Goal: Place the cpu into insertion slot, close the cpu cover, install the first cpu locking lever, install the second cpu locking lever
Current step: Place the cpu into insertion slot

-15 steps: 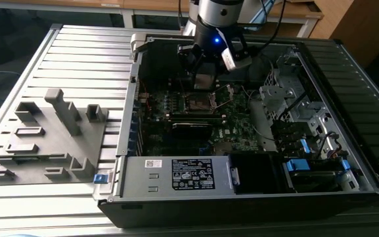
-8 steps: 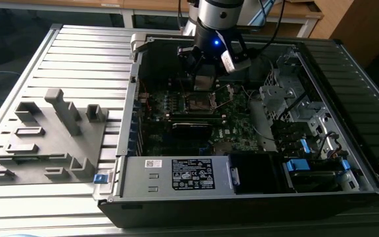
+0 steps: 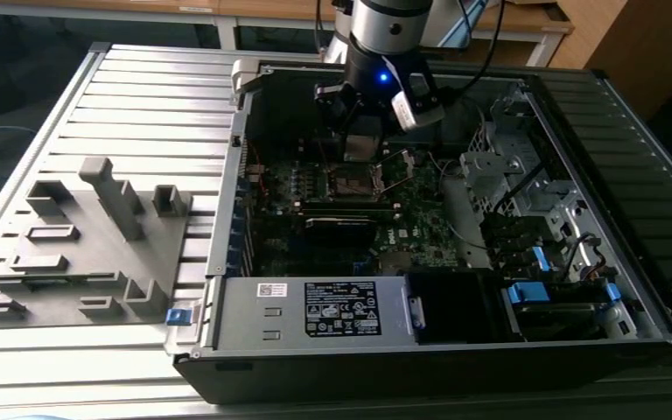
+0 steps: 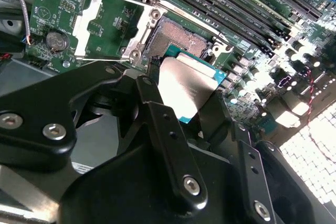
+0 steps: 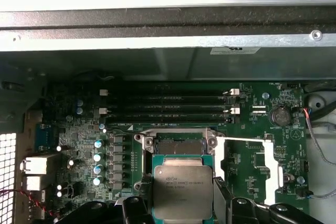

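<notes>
My gripper [image 4: 185, 109] is shut on the cpu [image 4: 186, 90], a flat square chip with a silver-grey top, held by two opposite edges between black fingers [image 4: 153, 109]. The cpu [image 5: 182, 190] hangs just above the insertion slot [image 5: 178, 145], overlapping one edge of it and not seated in it. The slot [image 4: 176, 38] is bare, with its contact field showing. The cpu cover [image 4: 107, 27], a silvery frame with an open window, is swung fully open and lies beside the slot [image 3: 352, 182]. I cannot tell the locking levers apart from the socket frame. In the exterior view the gripper [image 3: 362, 147] stands over the motherboard.
Memory slots [image 5: 168, 106] run along the board beside the socket. A power supply box [image 3: 342, 308] with a white label fills the case's near side, and a drive cage [image 3: 523, 184] stands at the exterior view's right. A grey fixture plate [image 3: 80, 245] lies outside the case.
</notes>
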Controlling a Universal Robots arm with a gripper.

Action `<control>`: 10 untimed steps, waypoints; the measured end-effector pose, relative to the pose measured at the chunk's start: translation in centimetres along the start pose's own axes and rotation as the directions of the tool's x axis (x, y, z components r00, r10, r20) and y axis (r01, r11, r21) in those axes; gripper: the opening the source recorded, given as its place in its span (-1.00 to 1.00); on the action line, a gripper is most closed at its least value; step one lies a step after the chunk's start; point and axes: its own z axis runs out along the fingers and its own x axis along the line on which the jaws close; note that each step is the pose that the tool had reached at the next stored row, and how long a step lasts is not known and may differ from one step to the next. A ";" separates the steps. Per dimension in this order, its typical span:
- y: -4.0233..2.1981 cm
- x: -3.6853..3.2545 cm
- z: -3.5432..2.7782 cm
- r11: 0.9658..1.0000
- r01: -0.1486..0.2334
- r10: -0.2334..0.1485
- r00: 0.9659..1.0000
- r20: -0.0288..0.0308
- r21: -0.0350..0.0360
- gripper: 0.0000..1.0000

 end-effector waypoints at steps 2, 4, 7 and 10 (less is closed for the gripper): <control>0.00 0.00 0.00 1.000 0.000 0.000 1.000 0.000 0.000 0.08; 0.00 0.00 0.01 1.000 0.000 0.000 1.000 0.000 0.000 0.08; 0.00 0.00 0.10 1.000 0.000 0.000 1.000 0.000 0.000 0.08; -0.02 0.00 0.22 1.000 0.000 0.000 1.000 0.000 0.001 0.08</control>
